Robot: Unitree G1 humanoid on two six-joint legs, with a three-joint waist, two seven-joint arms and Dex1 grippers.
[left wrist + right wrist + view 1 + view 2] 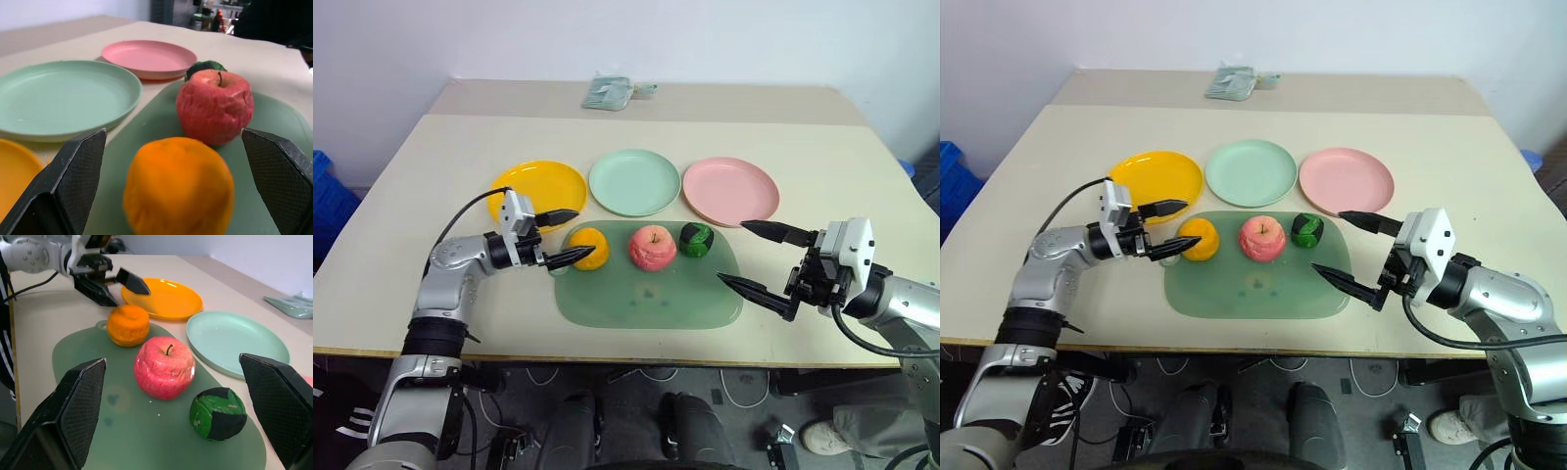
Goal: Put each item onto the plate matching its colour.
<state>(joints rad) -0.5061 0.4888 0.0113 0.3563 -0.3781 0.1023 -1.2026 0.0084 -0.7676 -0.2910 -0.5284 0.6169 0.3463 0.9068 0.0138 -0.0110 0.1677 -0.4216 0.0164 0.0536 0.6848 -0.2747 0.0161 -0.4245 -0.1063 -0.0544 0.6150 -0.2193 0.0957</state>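
An orange [588, 248], a pink-red apple [652, 247] and a dark green lumpy fruit [696, 239] lie in a row on a translucent green mat [646, 299]. Behind the mat stand the yellow plate [538, 188], the mint green plate [634, 181] and the pink plate [731, 191], all bare. My left gripper [586, 232] is open and level at the orange's left side. In the left wrist view the orange [178, 188] sits close between its fingers [73, 181]. My right gripper [731, 252] hangs open at the mat's right edge, apart from the green fruit.
A folded pale green cloth [612, 91] lies at the far edge of the table. A blue crate [328, 201] stands off the table's left side. The table's front edge [636, 354] runs just below the mat.
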